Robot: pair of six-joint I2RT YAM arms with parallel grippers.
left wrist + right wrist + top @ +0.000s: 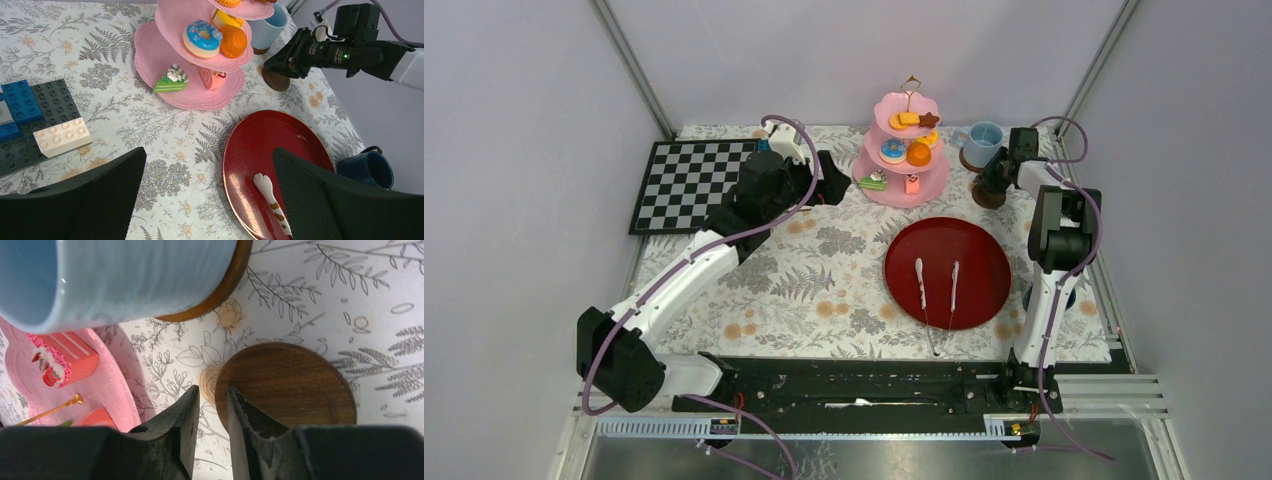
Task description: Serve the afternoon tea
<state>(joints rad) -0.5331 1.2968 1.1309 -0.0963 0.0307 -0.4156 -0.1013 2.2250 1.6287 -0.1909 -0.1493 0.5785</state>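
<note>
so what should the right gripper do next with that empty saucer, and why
Probably open and let go of the saucer rim. The right gripper straddles its edge with the jaws almost together, but a firm pinch isn't evident. The saucer is bare, so nothing should spill.

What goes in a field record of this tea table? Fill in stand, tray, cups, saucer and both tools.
stand: pink three-tier stand, sweets on every tier
tray: red tray holding two white-handled pieces of cutlery
cups: light blue cup by the stand; dark blue cup right of the tray
spare: bare saucer
right tool: jaws narrow at the bare saucer's rim, grip unclear
left tool: open, empty
</note>
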